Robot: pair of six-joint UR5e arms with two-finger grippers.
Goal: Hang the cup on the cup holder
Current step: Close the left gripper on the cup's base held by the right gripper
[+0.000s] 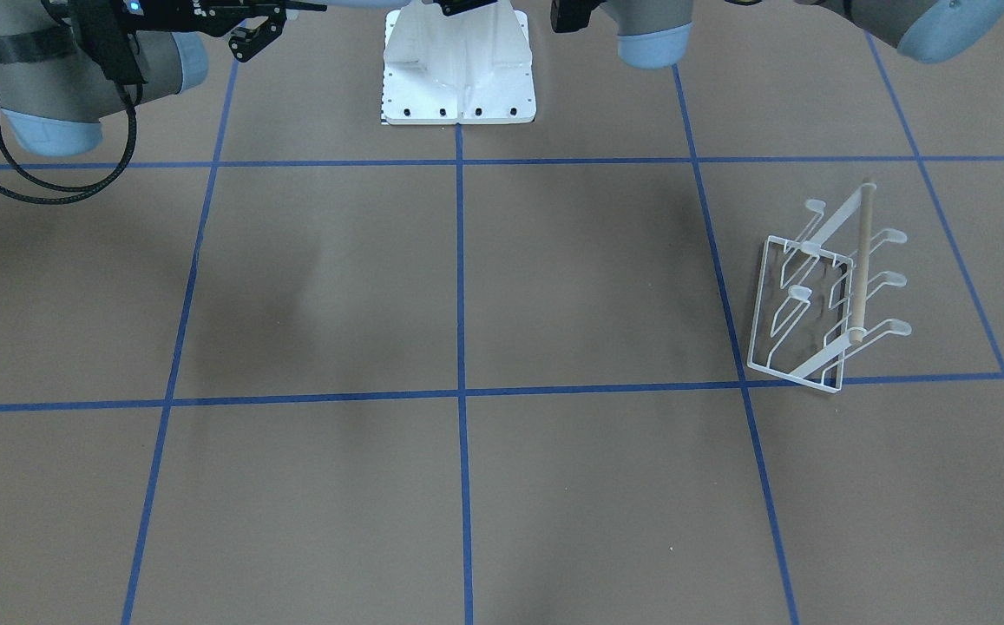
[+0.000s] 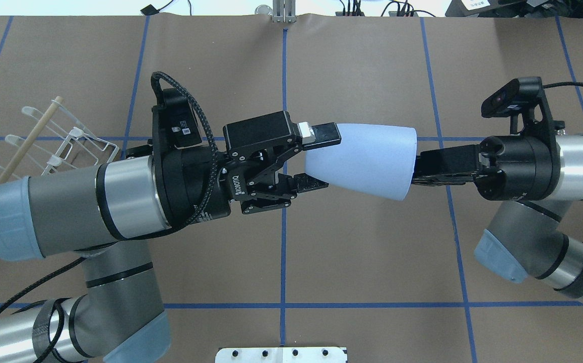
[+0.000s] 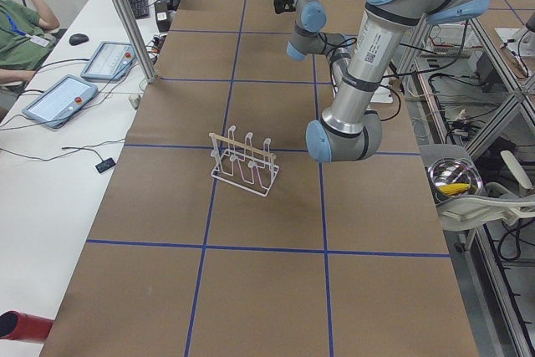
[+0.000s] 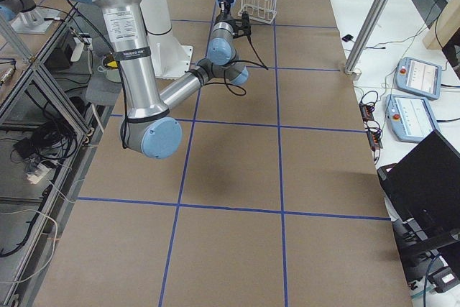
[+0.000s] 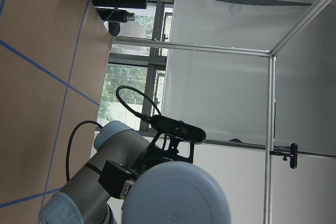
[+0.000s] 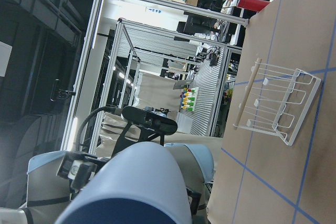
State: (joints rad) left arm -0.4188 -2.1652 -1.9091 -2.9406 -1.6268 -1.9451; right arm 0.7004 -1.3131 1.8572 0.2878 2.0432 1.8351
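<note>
The pale blue-grey cup (image 2: 367, 159) lies on its side in mid-air over the table's middle. My right gripper (image 2: 419, 166) is shut on its wide rim from the right. My left gripper (image 2: 321, 159) is open, its fingers (image 2: 321, 133) straddling the cup's narrow base, close to or touching its wall. The left wrist view shows the cup's base (image 5: 173, 192); the right wrist view shows its side (image 6: 136, 182). The white wire cup holder (image 2: 69, 141) with a wooden rod stands on the table behind my left forearm, empty (image 1: 831, 295), and shows in the right wrist view (image 6: 273, 100).
The white robot base plate (image 1: 458, 87) sits at the near table edge. Blue tape lines grid the brown table. Operator tablets (image 3: 58, 98) lie on a side desk. My left forearm (image 2: 94, 201) is well above and to the side of the holder.
</note>
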